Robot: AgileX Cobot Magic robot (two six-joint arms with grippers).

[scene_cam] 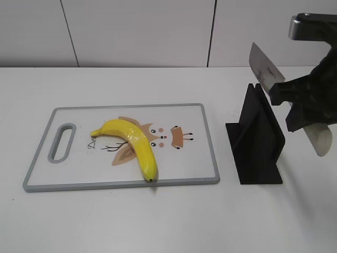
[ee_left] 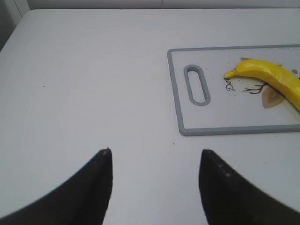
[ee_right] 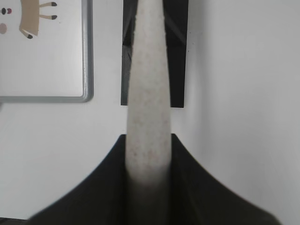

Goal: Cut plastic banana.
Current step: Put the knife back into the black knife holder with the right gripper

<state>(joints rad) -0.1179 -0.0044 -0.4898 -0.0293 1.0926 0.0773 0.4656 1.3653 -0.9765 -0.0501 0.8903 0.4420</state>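
White table [scene_cam: 158, 221]: glossy yellow plastic banana [scene_cam: 131, 141], dark-tipped

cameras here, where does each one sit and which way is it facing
Exterior view: sits in front of the table, slanting down at the cutting board, plastic banana and black stand; the right claw holds the knife.
Left wrist view: above bare table, looking past the open left claw toward the board's handle end.
Right wrist view: looks down along the knife's pale handle, gripped in the claw, at the stand.
Shared: the board shows in all three; the banana in exterior and left wrist.
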